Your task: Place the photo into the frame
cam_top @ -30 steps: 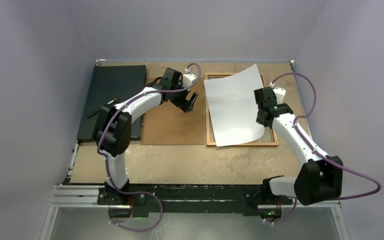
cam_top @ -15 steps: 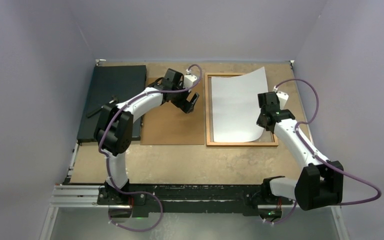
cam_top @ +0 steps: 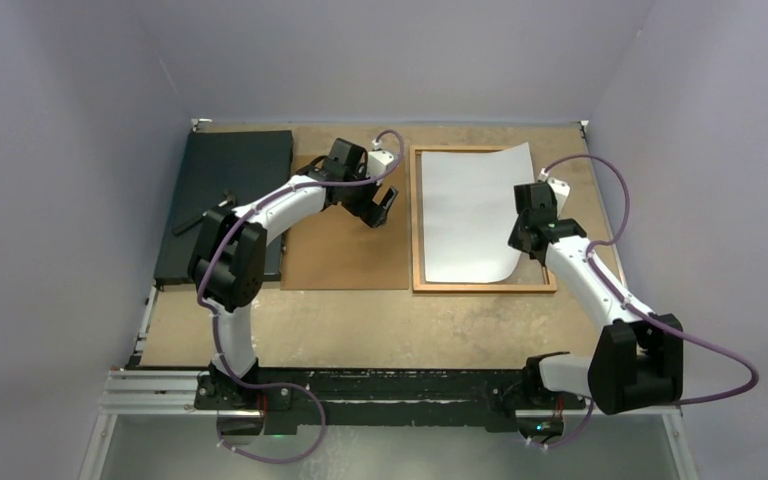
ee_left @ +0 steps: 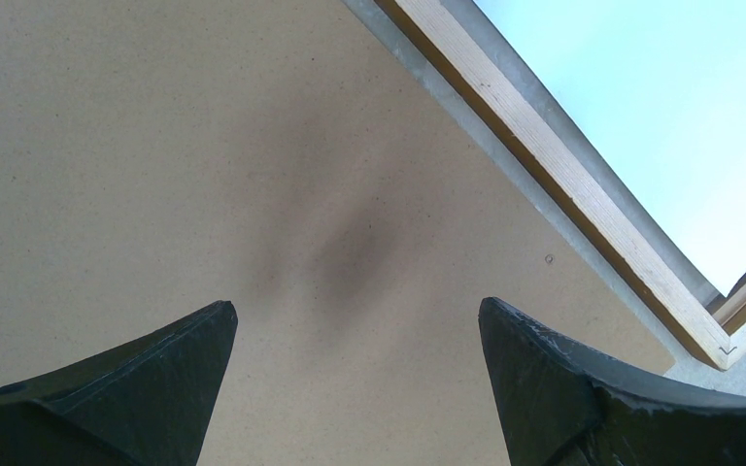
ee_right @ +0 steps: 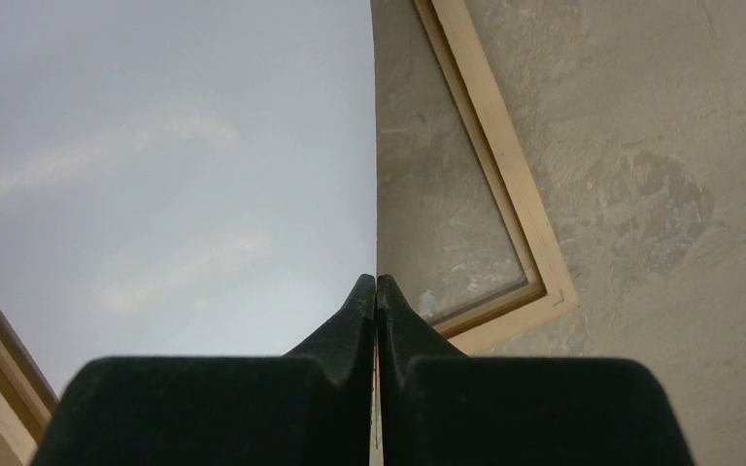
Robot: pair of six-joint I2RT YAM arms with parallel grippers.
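The photo point(cam_top: 470, 212) shows its blank white back and lies over the wooden frame point(cam_top: 417, 220) at the table's back right. Its right edge curls up where my right gripper point(cam_top: 523, 236) is shut on it. In the right wrist view the white sheet point(ee_right: 165, 175) fills the left half, pinched edge-on between my fingers point(ee_right: 377, 291), with the frame's corner point(ee_right: 544, 291) and the glass pane inside it on the right. My left gripper point(cam_top: 384, 207) is open and empty above the brown backing board point(ee_left: 253, 175), just left of the frame's rail point(ee_left: 563, 175).
A dark grey-black mat point(cam_top: 225, 200) lies at the back left, under the left arm's elbow. The brown backing board point(cam_top: 345, 245) lies between the mat and the frame. Purple cables loop off both arms. Walls close in the table at the back and sides.
My right gripper has carried the photo down and to the right, so it lies flatter and squarer inside the frame. The left arm has hardly moved.
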